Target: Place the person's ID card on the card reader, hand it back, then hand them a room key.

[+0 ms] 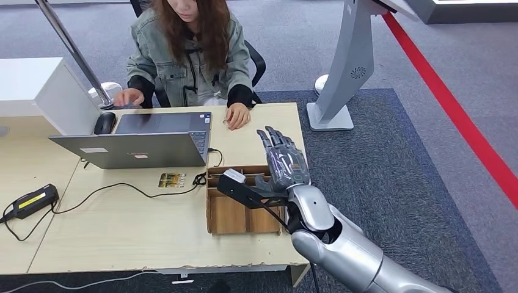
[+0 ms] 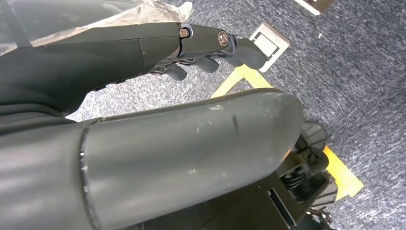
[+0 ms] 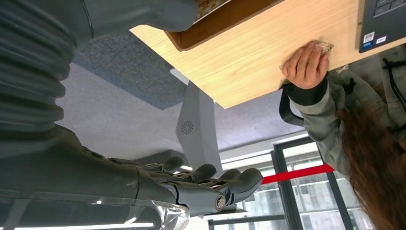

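One small see-through card (image 1: 227, 122) lies on the wooden table (image 1: 122, 232), pinned under the fingertips of the person's hand (image 1: 237, 115) beside the open laptop (image 1: 146, 139); the right wrist view shows the same card (image 3: 321, 46) peeking out from under those fingers near the table's edge. The person (image 1: 189, 49), in a denim jacket, sits behind the table with their other hand near a black mouse (image 1: 104, 123). The robot's right hand (image 1: 282, 160) hangs above the table's right side, fingers straight, slightly apart and holding nothing, well short of the card. Just below it sits a wooden box (image 1: 241, 210) with dividers. A colourful card (image 1: 171, 180) lies flat between box and laptop. Far left rests a black device (image 1: 30, 200) with a yellow label. The left hand (image 2: 210, 50) hangs over carpet, fingers open and holding nothing.
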### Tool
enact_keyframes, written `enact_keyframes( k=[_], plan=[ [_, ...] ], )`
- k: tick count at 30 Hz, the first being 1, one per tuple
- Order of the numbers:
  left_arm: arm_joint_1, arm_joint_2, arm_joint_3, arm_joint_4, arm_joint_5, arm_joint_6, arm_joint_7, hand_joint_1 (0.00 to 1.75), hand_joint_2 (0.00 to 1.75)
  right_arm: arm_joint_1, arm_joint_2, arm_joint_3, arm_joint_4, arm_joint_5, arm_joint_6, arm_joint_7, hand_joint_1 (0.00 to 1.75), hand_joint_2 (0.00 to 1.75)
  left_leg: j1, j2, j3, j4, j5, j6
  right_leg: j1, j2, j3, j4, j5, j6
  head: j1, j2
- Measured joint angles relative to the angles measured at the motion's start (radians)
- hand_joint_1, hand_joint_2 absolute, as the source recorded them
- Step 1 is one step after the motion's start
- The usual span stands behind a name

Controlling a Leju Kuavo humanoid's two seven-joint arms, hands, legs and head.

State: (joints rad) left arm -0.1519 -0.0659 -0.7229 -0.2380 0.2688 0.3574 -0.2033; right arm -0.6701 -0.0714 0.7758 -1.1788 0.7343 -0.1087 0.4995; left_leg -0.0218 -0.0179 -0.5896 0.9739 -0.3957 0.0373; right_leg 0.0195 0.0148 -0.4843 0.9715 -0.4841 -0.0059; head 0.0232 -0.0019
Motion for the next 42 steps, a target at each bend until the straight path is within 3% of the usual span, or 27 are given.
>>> enact_keyframes(
  k=[42],
  plan=[
    [-0.001,-0.009,0.006,-0.002,-0.011,0.012,0.000,0.00,0.00,-0.024,0.111,0.043,0.193,-0.001,-0.011,-0.046,0.30,1.75,0.000,0.000,0.000,0.000,0.000,0.000,0.000,0.000,0.000,0.000,0.000,0.000,0.000,0.000]
  ],
)
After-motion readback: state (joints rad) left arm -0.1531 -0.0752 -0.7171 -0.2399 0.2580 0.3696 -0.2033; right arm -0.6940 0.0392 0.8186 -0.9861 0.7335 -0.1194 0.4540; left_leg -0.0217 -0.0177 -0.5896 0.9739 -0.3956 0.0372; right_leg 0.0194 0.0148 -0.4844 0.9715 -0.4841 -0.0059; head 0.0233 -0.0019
